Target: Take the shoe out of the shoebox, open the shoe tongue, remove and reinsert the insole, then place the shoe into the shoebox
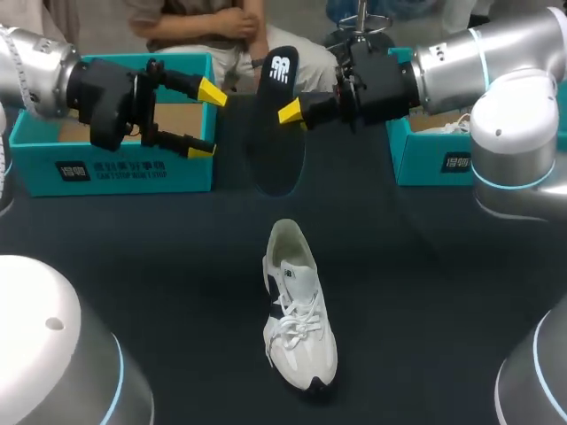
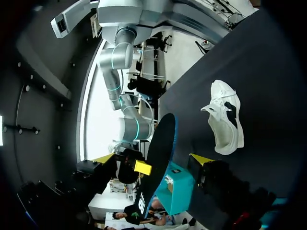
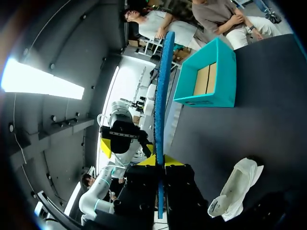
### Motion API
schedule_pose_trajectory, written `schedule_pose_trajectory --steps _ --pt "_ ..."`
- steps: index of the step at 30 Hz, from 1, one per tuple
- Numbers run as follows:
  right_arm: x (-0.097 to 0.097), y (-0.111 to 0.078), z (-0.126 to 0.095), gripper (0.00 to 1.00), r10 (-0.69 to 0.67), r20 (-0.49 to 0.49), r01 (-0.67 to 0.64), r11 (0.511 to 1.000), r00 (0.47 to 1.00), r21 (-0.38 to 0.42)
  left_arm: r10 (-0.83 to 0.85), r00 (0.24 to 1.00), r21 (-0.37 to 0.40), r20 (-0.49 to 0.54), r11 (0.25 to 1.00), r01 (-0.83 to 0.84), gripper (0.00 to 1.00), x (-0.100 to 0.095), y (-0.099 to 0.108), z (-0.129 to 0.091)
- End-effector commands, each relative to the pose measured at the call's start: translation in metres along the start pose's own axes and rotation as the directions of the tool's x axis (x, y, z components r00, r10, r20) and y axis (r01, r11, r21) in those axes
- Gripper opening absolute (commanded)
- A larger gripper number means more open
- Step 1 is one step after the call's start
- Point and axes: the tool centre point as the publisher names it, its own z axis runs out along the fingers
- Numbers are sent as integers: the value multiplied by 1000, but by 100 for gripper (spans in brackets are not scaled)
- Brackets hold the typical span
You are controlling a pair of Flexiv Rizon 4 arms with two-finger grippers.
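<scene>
Black and thin, the insole (image 1: 280, 155) hangs upright above the surface, its edge pinched in the right tool (image 1: 288, 111). The left tool (image 1: 205, 121) gapes wide beside it. Looks light and floppy; best held mid-length. The shoe (image 1: 299, 310) lies below.

White logo on insole (image 1: 277, 97) — white print on shoebox (image 1: 115, 152) front, too small to read.

The shoe (image 1: 299, 319) is white woven cloth. The insole (image 1: 271, 137) is matt black on one face and rough blue on the other. The left shoebox (image 1: 115, 164) is teal cardboard, raw brown inside. The tabletop (image 1: 159, 266) is matt and dark.
</scene>
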Motion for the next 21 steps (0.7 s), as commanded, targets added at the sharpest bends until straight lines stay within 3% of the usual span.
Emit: schedule_pose_trajectory --steps 1,7,21 --pt "2 -1 -19 0 -5 39 5 1000 999 2 -49 999 19 -12 999 49 100 1 -3 -6" --pt "-6 1 -25 0 1 67 -1 1000 998 5 -42 997 52 -71 998 46 100 9 -11 -2" --pt "-7 1 -26 0 -3 70 3 1000 998 13 -42 997 52 -71 998 46 100 9 -11 -2"
